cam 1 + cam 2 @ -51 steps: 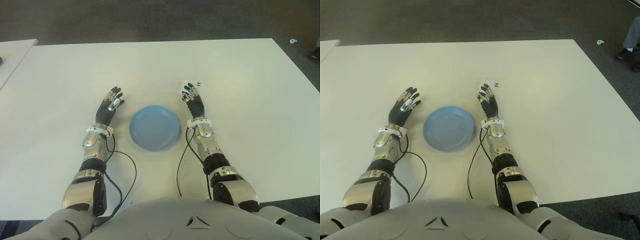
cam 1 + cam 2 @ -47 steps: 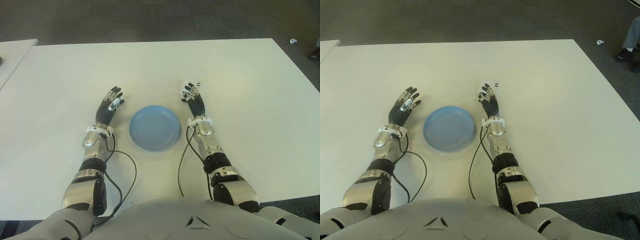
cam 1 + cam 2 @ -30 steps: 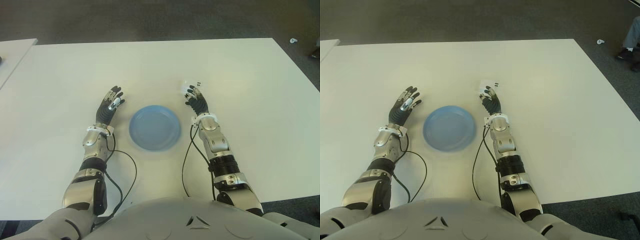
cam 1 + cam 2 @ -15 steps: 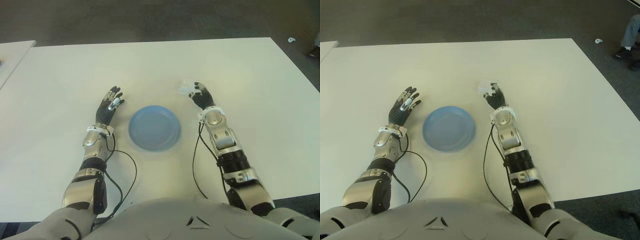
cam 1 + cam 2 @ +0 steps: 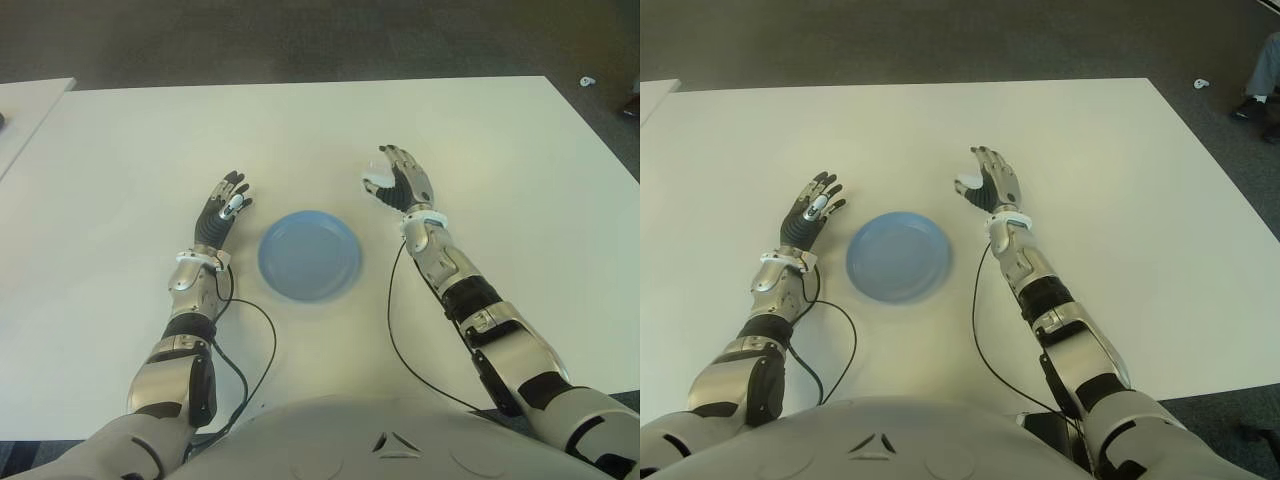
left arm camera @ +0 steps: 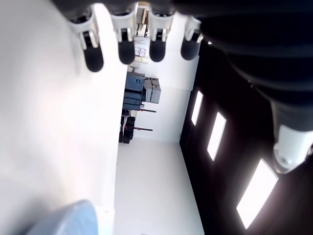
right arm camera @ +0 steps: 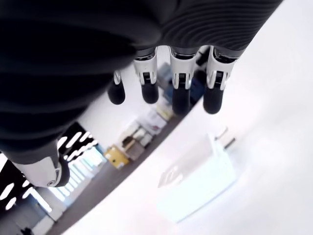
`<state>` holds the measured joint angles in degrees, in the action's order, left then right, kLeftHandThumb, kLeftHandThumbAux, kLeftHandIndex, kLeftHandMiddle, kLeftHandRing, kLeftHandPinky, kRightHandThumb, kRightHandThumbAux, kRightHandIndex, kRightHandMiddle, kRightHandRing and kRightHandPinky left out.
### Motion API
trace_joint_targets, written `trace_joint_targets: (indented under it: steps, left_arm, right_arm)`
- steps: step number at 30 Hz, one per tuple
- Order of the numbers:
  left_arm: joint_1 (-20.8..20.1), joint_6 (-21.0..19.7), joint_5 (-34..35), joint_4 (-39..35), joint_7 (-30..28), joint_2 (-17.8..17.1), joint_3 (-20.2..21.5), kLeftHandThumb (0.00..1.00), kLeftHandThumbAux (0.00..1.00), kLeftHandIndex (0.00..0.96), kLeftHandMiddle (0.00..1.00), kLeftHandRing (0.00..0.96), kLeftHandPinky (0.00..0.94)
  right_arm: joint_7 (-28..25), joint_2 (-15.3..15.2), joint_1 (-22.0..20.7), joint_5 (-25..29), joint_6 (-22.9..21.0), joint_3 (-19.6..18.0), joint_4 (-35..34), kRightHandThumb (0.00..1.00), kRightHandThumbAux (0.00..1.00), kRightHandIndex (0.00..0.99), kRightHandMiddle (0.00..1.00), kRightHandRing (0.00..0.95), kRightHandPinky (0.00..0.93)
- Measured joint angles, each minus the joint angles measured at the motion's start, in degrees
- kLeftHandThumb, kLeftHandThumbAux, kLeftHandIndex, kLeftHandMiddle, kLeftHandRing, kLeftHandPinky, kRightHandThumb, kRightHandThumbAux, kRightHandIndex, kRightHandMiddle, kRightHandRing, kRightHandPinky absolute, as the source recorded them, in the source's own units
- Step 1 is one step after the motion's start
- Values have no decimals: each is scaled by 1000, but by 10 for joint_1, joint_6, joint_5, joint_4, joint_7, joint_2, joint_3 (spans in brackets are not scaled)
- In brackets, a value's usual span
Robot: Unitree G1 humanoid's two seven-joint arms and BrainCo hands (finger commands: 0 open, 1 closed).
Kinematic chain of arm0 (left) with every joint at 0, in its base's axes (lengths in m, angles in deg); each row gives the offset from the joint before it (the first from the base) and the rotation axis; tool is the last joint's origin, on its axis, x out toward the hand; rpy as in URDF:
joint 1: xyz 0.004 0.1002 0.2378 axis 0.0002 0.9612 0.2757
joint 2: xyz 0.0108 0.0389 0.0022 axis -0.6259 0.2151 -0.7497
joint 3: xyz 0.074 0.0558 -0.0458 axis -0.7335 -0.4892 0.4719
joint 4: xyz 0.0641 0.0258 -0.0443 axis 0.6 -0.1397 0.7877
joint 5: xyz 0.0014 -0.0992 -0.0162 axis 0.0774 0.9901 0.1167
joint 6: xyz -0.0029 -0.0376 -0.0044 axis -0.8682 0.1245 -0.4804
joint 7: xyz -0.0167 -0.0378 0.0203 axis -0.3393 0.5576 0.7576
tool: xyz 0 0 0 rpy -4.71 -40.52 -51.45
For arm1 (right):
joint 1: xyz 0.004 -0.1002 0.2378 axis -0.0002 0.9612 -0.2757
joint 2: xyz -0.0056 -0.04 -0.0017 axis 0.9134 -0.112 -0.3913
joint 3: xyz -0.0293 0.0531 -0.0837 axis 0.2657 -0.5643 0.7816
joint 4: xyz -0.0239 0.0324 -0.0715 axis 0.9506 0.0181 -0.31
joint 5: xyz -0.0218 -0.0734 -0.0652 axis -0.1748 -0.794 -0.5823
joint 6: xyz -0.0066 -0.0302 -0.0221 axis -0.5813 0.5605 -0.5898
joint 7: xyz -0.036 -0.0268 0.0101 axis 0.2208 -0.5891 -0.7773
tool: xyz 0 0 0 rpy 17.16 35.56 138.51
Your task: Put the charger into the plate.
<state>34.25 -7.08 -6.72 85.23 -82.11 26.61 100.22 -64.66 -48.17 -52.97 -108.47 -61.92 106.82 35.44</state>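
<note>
Charger — under spread right robot hand.

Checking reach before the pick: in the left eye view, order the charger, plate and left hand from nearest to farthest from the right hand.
1. charger: at the right hand, plate side.
2. plate: centre, between the hands.
3. left hand: beyond the plate.
</note>
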Motion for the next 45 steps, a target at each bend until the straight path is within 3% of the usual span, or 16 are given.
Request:
trace_joint_targets:
  steps: [5, 16, 33, 45]
  left_arm:
    - [0, 0, 1, 1, 0, 0, 2, 50, 550, 57, 79, 98, 160]
    - [0, -2, 2, 1, -1, 1, 4, 48, 552, 68, 88, 105, 169]
    - [2, -3, 5, 1, -6, 2, 7, 34, 562, 79, 101, 120, 182]
    - [2, -6, 8, 0, -11, 4, 11, 39, 570, 102, 127, 145, 201]
  right_arm:
    - [4, -15, -17, -55, 1, 43, 39, 184, 410, 0, 0, 0, 0]
    - [7, -19, -69, -106, 3, 92, 139, 148, 397, 0, 0, 0, 0]
    - [19, 1, -127, -119, 9, 136, 256, 92, 287, 0, 0, 0, 0]
    - [4, 9, -154, -116, 28, 143, 299, 46, 292, 0, 0, 0, 0]
